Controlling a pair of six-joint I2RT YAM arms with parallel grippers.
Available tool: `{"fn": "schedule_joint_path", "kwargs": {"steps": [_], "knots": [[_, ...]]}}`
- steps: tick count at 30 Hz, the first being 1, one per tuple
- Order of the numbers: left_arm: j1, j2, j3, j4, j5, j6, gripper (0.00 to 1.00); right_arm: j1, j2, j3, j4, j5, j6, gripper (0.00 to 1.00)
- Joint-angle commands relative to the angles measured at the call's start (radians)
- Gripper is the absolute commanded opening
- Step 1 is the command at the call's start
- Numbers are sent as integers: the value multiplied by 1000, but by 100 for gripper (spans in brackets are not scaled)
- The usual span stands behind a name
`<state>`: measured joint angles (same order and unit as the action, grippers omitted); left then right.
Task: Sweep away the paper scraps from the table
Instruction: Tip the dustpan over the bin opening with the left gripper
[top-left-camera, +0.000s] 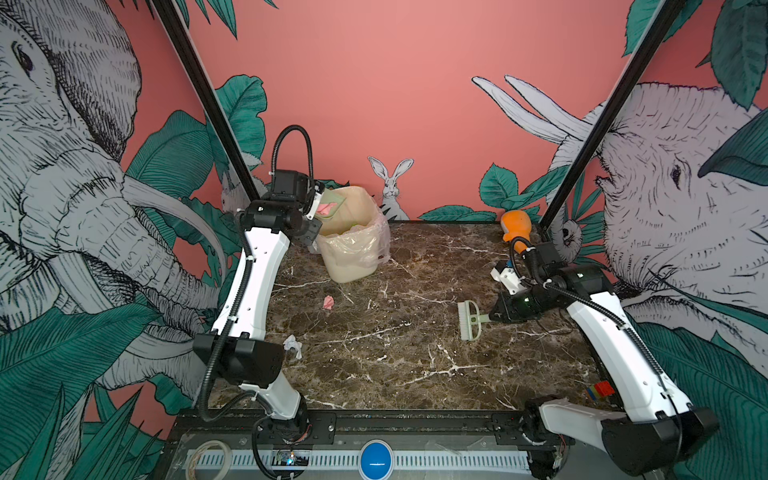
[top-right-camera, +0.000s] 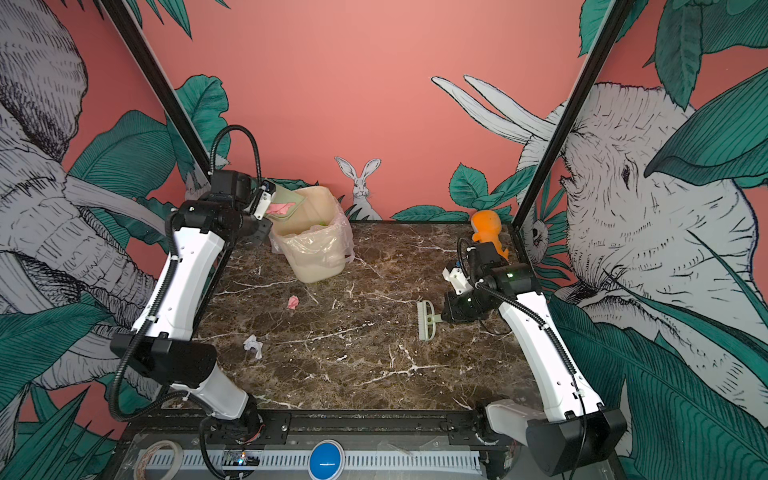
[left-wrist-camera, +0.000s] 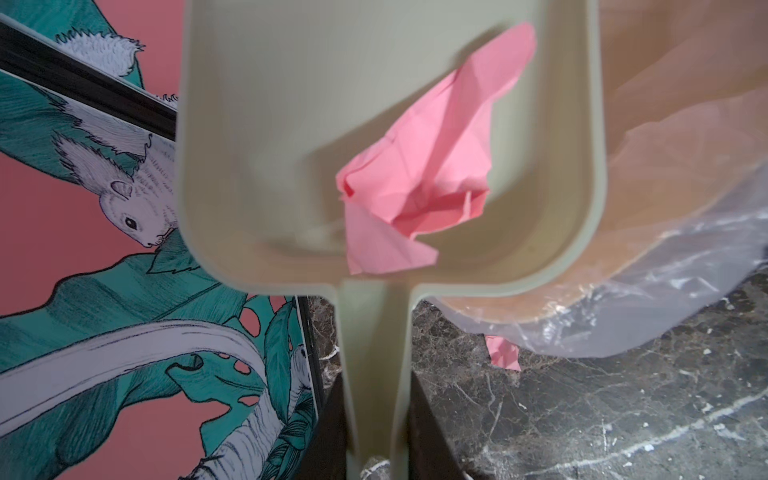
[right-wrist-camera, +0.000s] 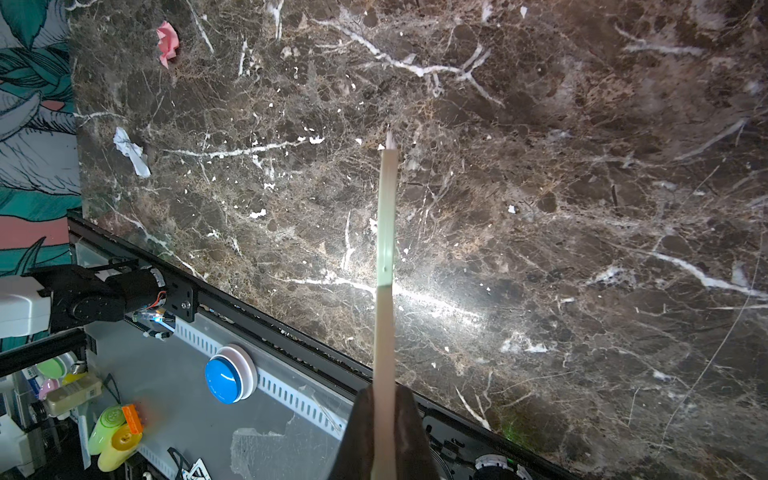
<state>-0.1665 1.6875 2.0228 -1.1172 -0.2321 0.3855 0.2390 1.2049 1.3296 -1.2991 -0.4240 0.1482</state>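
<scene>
My left gripper (left-wrist-camera: 376, 399) is shut on the handle of the pale green dustpan (left-wrist-camera: 270, 124), which it holds raised and tilted over the bin (top-left-camera: 353, 257). One crumpled pink paper scrap (left-wrist-camera: 419, 166) lies in the pan. On the table (top-left-camera: 395, 365) a pink scrap (top-left-camera: 328, 302) sits in front of the bin. A white scrap (top-left-camera: 293, 345) lies near the left arm. At mid-right my right gripper (right-wrist-camera: 384, 399) is shut on the handle of a pale green brush (top-left-camera: 469, 320), bristles pointing left, low over the marble.
The cream bin (top-right-camera: 318, 257) with a clear plastic liner stands at the back left. An orange toy (top-left-camera: 515, 224) stands in the back right corner. Small coloured blocks (top-left-camera: 598, 390) lie at the table's right edge. A blue button (top-left-camera: 376, 459) sits on the front rail.
</scene>
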Motion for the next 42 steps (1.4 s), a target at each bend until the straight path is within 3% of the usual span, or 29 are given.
{"fn": "schedule_joint_path", "kwargs": {"steps": [1,5,13,26,35,42], "knots": [[4,35,70,-72,-37,66,3,-7,4,20,-36,-12,-22,0],[-19,72,83,-76,-102,119,3,-7,14,18,-32,-14,-24,0],[-109,105,31,-11,-355,244,1,-7,28,16,-22,-30,-24,0],[-198,26,-187,389,-632,615,0,-9,28,2,-10,-35,-31,0],[-210,-28,-318,648,-706,882,0,-9,32,0,-6,-41,-34,0],[-213,-54,-377,840,-702,1079,1,-9,45,13,-16,-50,-52,0]]}}
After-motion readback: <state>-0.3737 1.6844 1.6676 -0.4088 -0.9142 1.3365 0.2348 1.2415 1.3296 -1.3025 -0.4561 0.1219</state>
